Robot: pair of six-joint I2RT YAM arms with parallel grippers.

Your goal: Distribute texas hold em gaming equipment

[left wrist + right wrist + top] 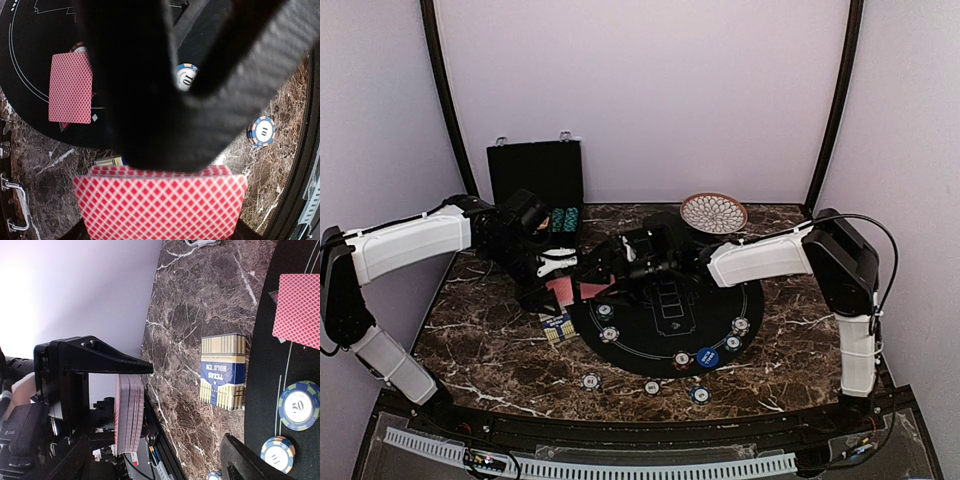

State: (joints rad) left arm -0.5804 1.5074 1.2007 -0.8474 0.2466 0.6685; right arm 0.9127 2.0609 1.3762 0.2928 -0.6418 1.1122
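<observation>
While the left gripper (556,264) stands clamped on the red-backed deck (561,290) at the left edge of the mat (650,338), the right gripper (605,272) just beside it gapes wide and empty in the top view. The left wrist view shows the deck nearest, with one dealt card (71,87) flat on the mat beyond. In the right wrist view the deck sits edge-on, ahead of the fingers. Judged best: pinch only the top card, squarely.

On my marbled stone table (480,345) the round black felt mat (642,345) lies central; the black hinged case (535,172) stands behind-left, the patterned round plate (713,212) behind-right, the striped cardboard card box (557,328) beside its left edge, perhaps touching.
</observation>
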